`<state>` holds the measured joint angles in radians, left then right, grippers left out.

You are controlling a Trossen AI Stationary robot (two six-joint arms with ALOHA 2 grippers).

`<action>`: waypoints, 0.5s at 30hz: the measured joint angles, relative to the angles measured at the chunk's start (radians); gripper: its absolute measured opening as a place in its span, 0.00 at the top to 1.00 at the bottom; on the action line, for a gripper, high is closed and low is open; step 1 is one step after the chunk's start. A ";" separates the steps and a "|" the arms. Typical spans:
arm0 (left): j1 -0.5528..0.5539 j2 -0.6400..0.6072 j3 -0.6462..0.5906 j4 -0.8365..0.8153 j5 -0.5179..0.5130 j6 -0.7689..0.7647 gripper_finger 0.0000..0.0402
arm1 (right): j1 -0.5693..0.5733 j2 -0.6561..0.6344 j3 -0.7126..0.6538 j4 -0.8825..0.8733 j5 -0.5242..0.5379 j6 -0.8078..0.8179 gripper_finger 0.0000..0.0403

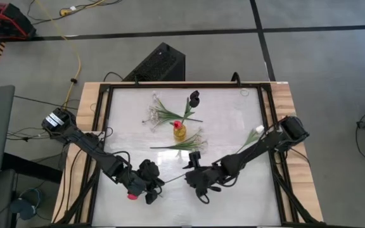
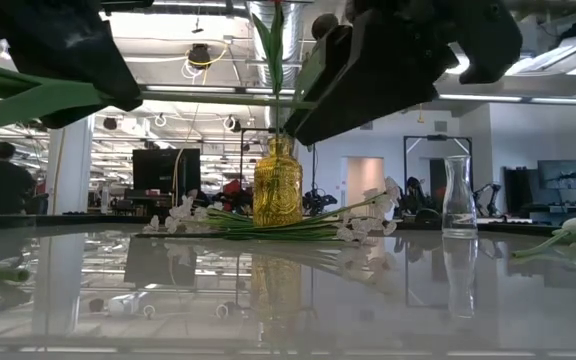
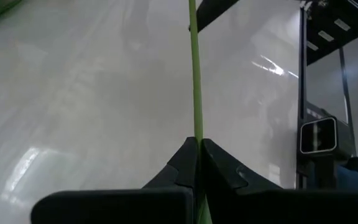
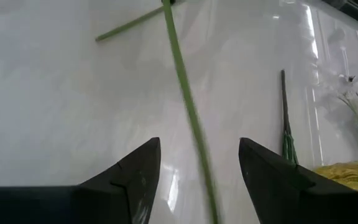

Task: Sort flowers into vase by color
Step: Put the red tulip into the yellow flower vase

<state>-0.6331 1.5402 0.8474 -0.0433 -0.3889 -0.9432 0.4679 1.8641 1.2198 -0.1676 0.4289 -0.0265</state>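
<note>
Both arms reach low over the table's near side.
Left claw (image 3: 197,163) pinches a red flower (image 1: 132,196) by its stem (image 3: 195,74). Right claw (image 4: 199,168) is open w/ the stem betw. its fingers, near the yellow vase (image 1: 179,132).

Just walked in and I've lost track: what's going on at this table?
The left gripper is shut on a red-budded flower with a thin green stem, near the table's front edge. The right gripper is open around that same stem. A yellow glass vase at mid-table already holds one red flower; other flowers lie around it.
</note>
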 joint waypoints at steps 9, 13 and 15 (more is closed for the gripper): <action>0.000 0.000 0.000 -0.010 0.000 -0.001 1.00 | 0.009 0.001 0.000 0.000 -0.003 0.053 0.74; 0.000 0.000 0.000 -0.014 -0.001 0.000 1.00 | 0.007 0.000 0.000 -0.001 -0.009 0.132 0.93; 0.000 0.000 0.000 -0.015 -0.002 0.000 1.00 | 0.007 0.000 0.000 -0.005 -0.017 0.155 0.95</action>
<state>-0.6331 1.5398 0.8474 -0.0578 -0.3904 -0.9429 0.4751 1.8645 1.2198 -0.1727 0.4123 0.1284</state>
